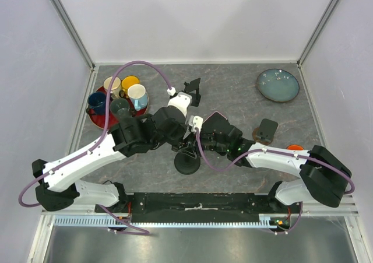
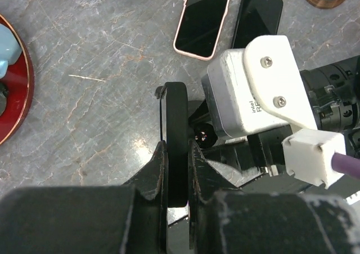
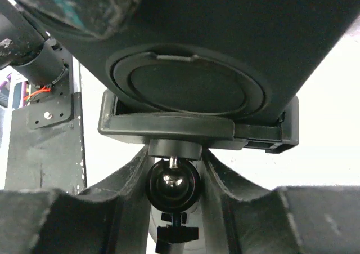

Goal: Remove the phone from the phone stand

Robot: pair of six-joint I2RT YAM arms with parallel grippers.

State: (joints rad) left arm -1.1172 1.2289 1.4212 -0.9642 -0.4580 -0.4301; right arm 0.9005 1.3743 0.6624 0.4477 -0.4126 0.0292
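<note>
Jaws first: left gripper (image 2: 177,150) pinched the phone (image 2: 175,107) by its thin edge, seated in the phone stand (image 3: 197,127) at mid-table. Right gripper (image 3: 174,159) clamped the ball joint (image 3: 171,183) below. Beyond, two spare phones (image 2: 202,17) lay flat; red tray (image 1: 100,119) of mugs (image 1: 137,94) sat far left.

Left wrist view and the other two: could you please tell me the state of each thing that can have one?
phone: on edge, seated in the phone stand, clamped.
phone stand: upright, holding the phone, neck gripped.
left gripper: shut on the phone.
right gripper: shut on the phone stand.
pink-cased phone: lying flat, screen dark.
black phone: lying flat, screen dark.
</note>
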